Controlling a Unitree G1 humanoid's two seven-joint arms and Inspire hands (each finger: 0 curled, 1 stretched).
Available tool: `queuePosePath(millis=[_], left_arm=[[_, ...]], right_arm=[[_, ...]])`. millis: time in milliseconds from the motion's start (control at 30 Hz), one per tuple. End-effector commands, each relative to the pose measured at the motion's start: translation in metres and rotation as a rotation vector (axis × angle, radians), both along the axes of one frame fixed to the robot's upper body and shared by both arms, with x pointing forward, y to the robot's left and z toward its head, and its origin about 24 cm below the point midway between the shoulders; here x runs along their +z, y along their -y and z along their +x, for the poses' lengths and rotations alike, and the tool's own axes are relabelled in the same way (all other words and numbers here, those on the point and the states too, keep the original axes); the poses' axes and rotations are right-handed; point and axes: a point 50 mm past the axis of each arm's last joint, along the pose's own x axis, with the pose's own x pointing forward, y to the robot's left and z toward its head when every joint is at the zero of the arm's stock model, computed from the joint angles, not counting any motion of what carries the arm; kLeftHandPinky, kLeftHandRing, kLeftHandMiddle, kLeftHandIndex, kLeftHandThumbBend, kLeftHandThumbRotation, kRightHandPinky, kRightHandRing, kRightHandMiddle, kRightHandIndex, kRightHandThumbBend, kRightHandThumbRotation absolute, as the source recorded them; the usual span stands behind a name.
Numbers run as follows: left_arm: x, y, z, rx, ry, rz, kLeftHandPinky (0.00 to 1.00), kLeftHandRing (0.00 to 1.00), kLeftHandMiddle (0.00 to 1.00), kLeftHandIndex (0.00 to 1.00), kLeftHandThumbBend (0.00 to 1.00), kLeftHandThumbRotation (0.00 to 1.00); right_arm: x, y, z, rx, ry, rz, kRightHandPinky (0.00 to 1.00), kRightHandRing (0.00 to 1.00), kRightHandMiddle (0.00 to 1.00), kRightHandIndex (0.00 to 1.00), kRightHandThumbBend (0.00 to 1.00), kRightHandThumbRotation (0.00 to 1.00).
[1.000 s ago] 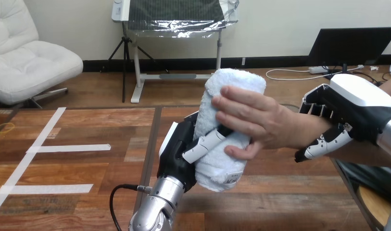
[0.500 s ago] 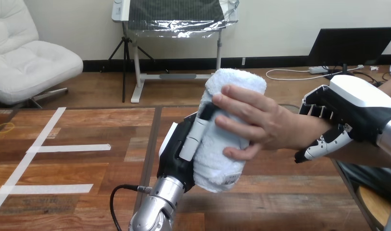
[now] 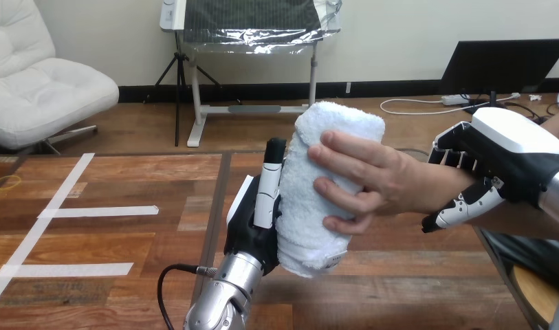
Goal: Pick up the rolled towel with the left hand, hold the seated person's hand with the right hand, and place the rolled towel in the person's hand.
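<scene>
My left hand is released, fingers straight, lying along left side of rolled towel. Towel is standing near upright above table, with person's hand wrapping it from right. My right hand is clasping person's wrist, thumb under.

Risk: lower half of towel is hanging free below person's grip. If I pull left hand away fast, towel may tip left and drop. My fingers may also snag cloth.

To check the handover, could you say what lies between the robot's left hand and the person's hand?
The rolled towel, touching both the left hand and the person's hand, in the head view.
</scene>
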Motion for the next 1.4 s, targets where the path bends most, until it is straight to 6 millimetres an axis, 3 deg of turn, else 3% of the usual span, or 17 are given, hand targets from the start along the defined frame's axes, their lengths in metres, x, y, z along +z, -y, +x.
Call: queuePosePath(millis=[0,567,867,1067,1233,1300,1367], left_arm=[[0.025,0.046,-0.006,-0.014,0.041,-0.238,0.29,0.35,0.41,0.44,0.72,1.00],[0.025,0.045,-0.006,-0.014,0.043,-0.245,0.30,0.37,0.43,0.46,0.77,1.00],[0.025,0.041,-0.006,-0.014,0.079,-0.173,0.38,0.47,0.52,0.54,0.86,1.00],[0.027,0.036,-0.006,0.012,0.121,-0.096,0.53,0.61,0.65,0.66,0.92,1.00],[0.028,0.033,-0.005,0.032,0.139,-0.071,0.73,0.75,0.76,0.76,0.94,1.00],[0.028,0.032,-0.005,0.042,0.141,-0.064,0.75,0.77,0.77,0.77,0.94,1.00],[0.029,0.031,-0.004,0.052,0.143,-0.057,0.84,0.83,0.82,0.81,0.94,1.00]], right_arm=[[0.014,0.001,0.006,-0.013,0.059,0.024,0.34,0.39,0.44,0.47,0.90,0.18],[0.015,0.000,0.006,-0.008,0.067,0.029,0.32,0.38,0.44,0.46,0.91,0.19],[0.015,-0.001,0.006,0.001,0.057,0.017,0.36,0.41,0.46,0.48,0.93,0.22],[0.017,-0.002,0.004,0.026,0.038,-0.023,0.42,0.51,0.55,0.57,0.97,0.36],[0.020,-0.002,0.002,0.034,0.026,-0.036,0.49,0.66,0.69,0.70,0.99,0.56],[0.021,-0.003,0.001,0.033,0.013,-0.038,0.50,0.67,0.70,0.71,1.00,0.58],[0.022,-0.003,0.000,0.034,0.006,-0.037,0.54,0.73,0.76,0.77,1.00,0.65]])
